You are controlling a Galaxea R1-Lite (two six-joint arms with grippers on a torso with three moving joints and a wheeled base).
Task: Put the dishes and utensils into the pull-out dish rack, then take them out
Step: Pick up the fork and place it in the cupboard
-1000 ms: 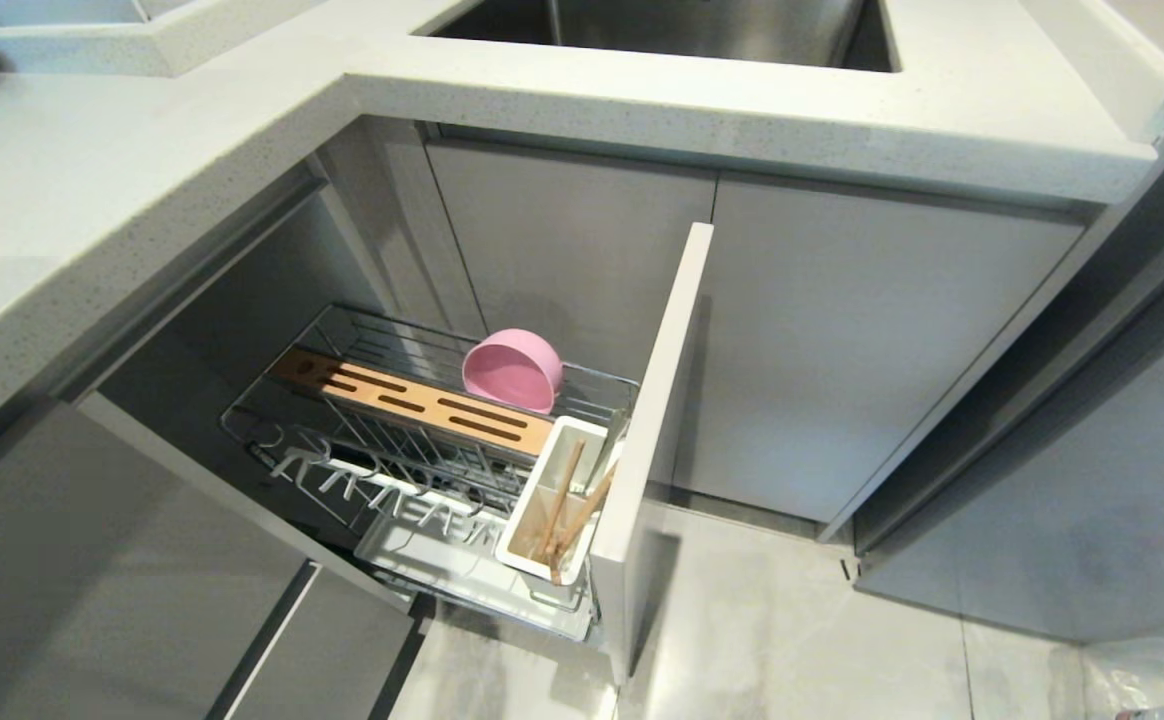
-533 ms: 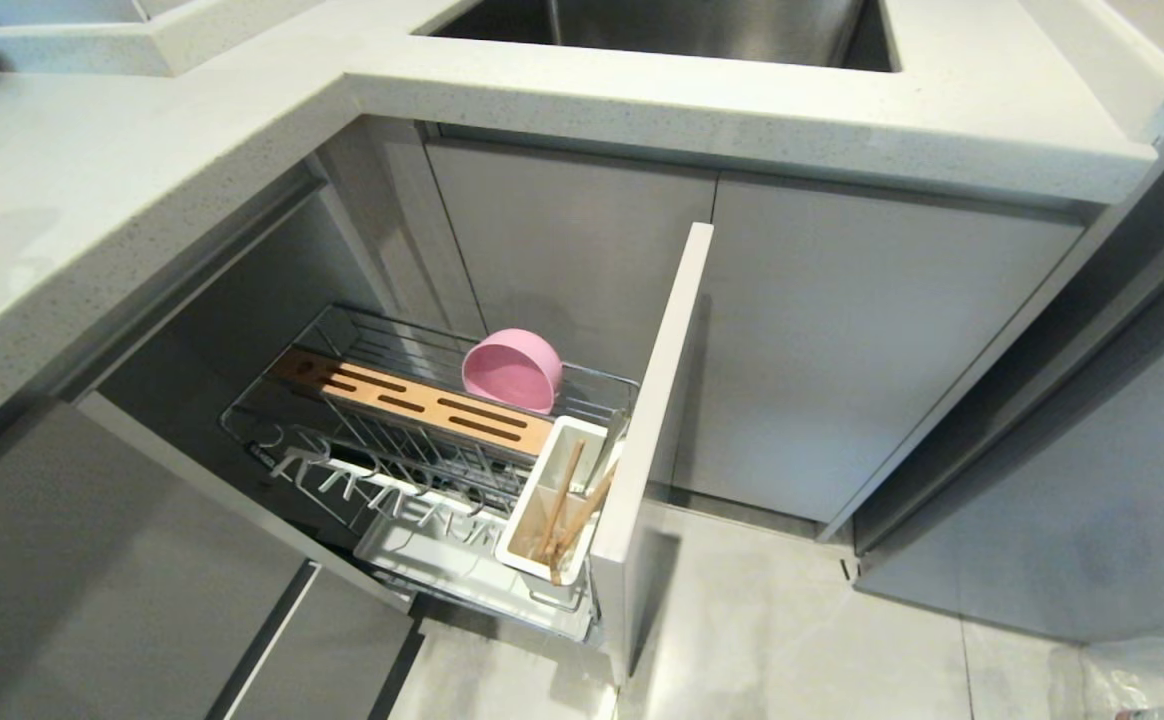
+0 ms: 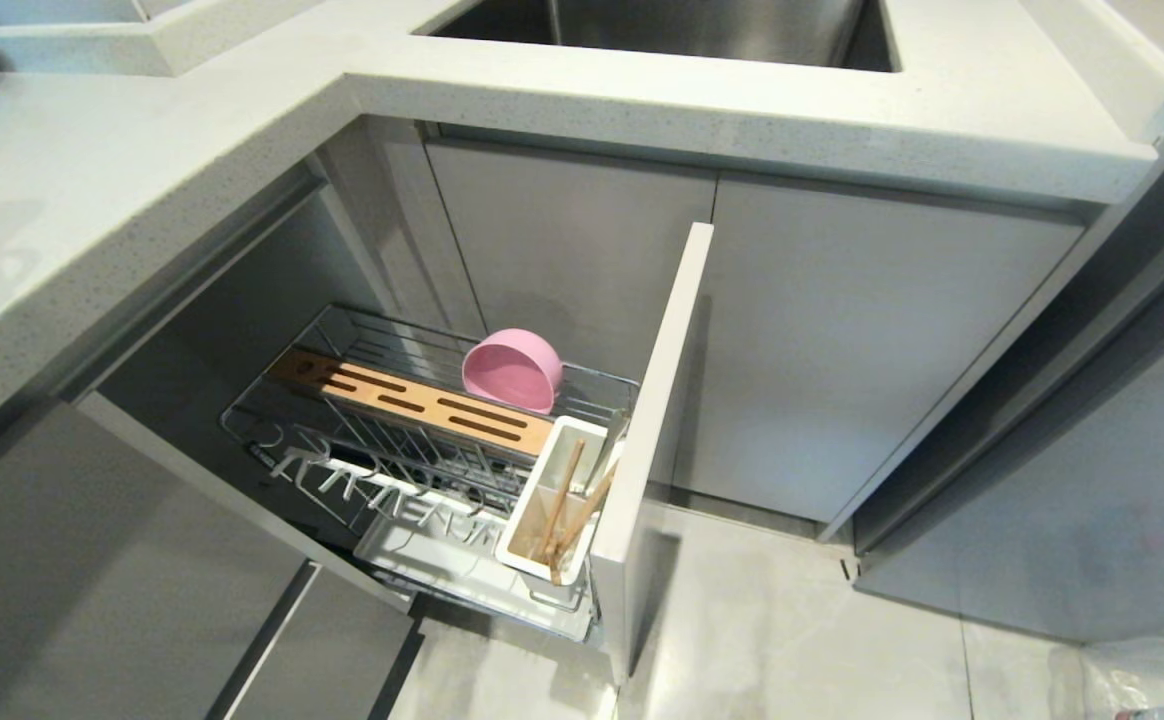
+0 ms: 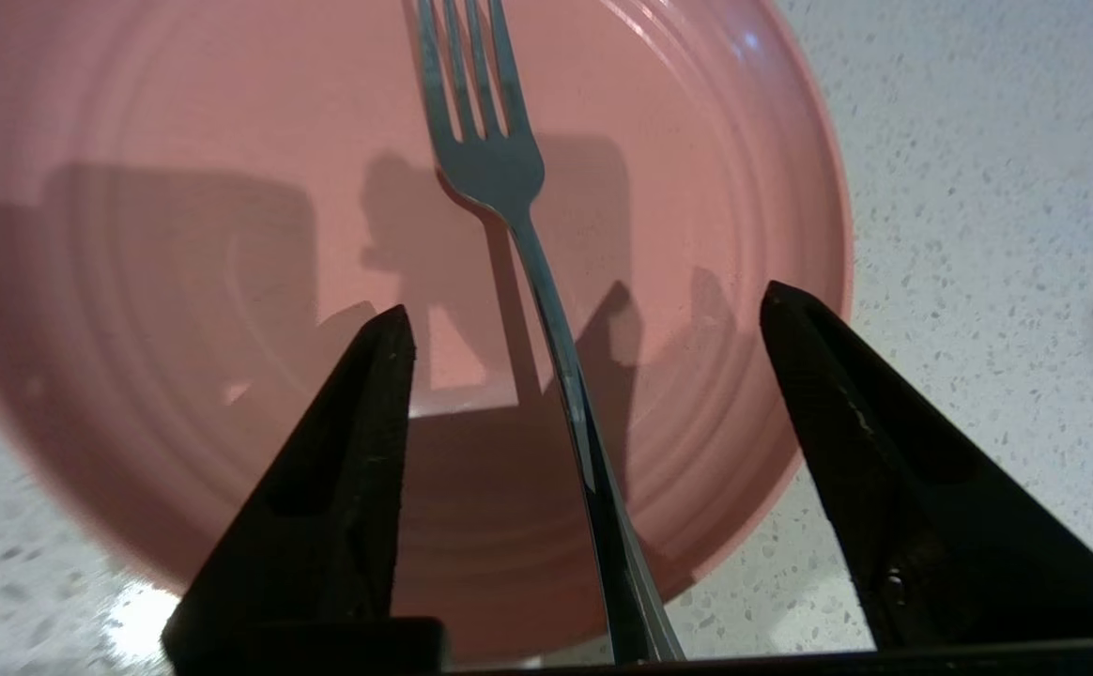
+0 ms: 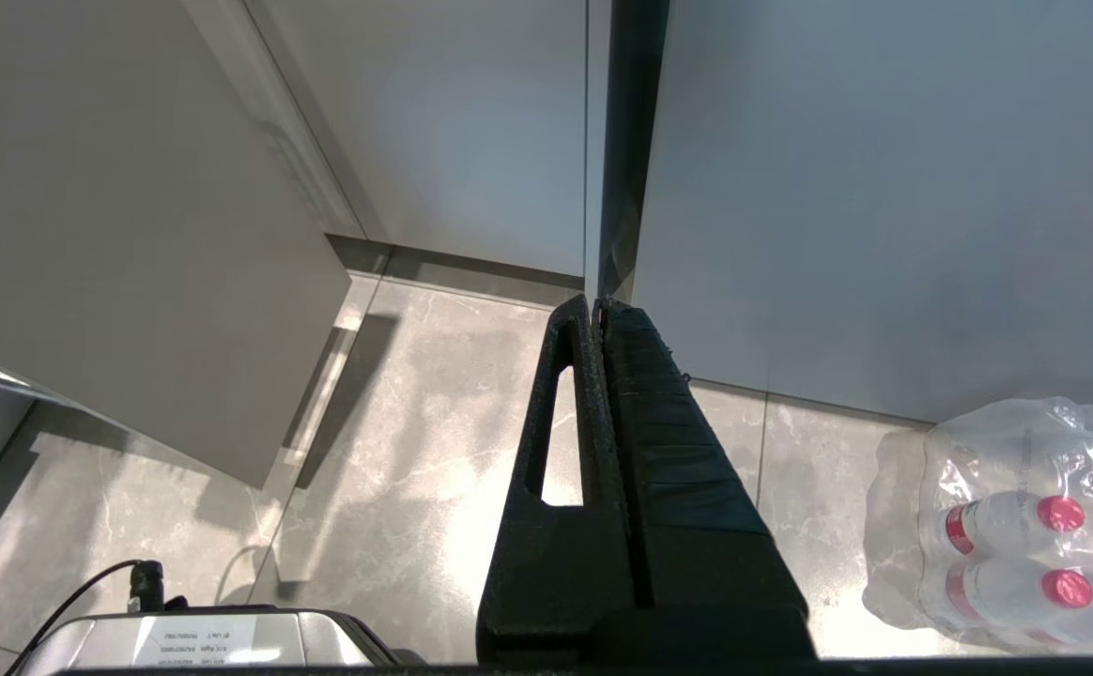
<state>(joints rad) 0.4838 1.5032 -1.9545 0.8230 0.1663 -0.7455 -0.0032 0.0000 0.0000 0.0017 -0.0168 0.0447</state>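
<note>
**Fork on plate, L gripper spread above**

Where the fork lies on the pink plate, handle runs between the apart fingers of the left gripper, touching neither. Plate sits on speckled counter; its far rim and fork's handle end cut off. Bowl and chopsticks in pull-out rack. Right gripper: fingers together, nr floor.

Both tools, left tool and right tool, have matte black, tapered triangular fingers.
</note>
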